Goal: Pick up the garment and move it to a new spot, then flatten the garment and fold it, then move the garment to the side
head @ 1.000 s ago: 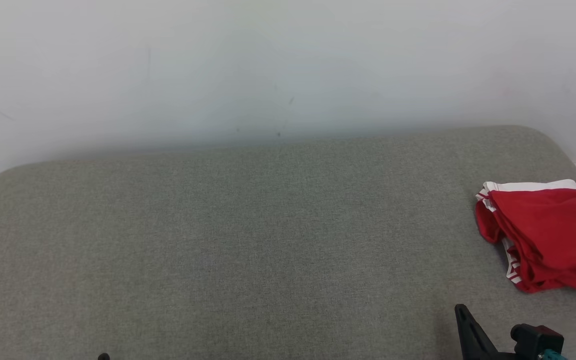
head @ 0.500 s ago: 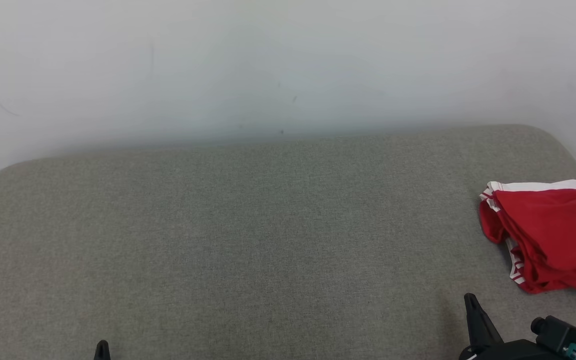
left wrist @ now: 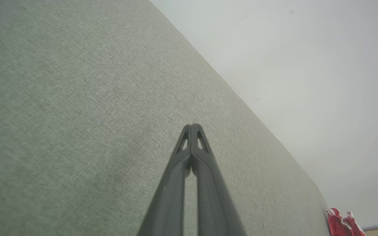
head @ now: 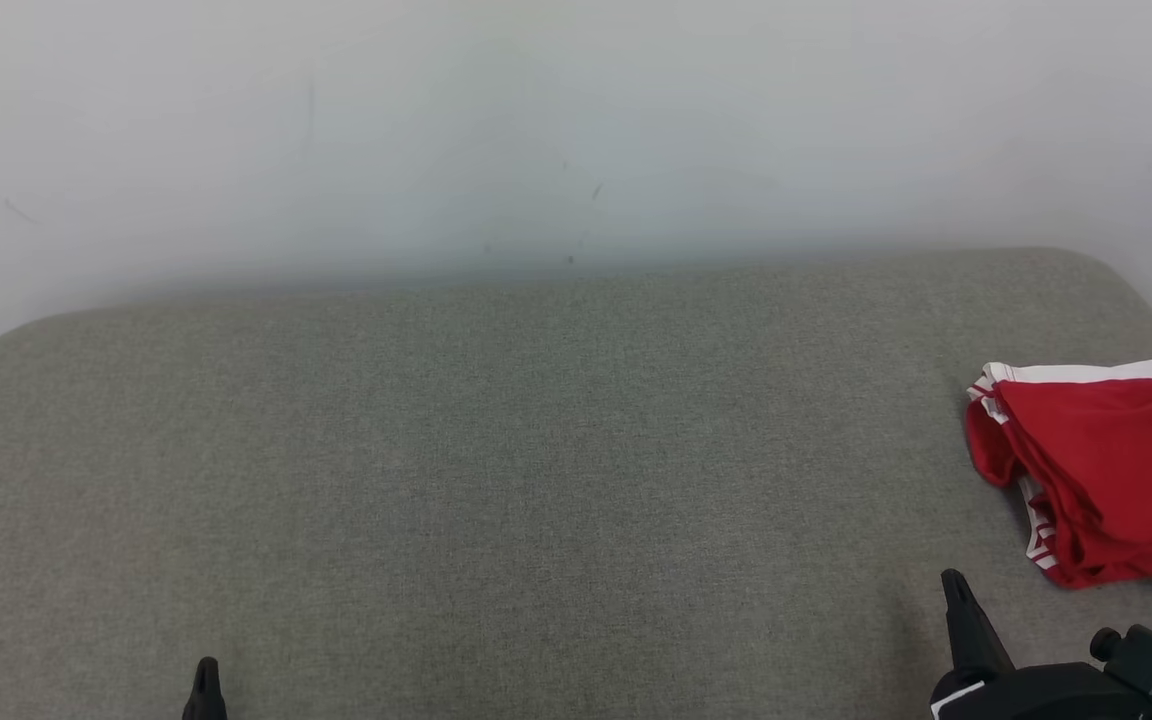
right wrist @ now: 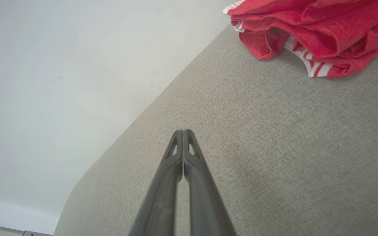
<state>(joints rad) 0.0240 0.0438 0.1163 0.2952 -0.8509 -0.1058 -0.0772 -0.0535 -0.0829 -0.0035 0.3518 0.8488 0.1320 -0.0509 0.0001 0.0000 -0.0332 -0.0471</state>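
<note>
My left claw (left wrist: 192, 126) and my right claw (right wrist: 183, 131) each have their tips pressed together with nothing between them, low over the grey upholstered surface (head: 536, 450). The red garment (head: 1106, 470) lies folded at that surface's right edge, showing white bands with red stripes. It is near my right claw and well apart from my left.
</note>
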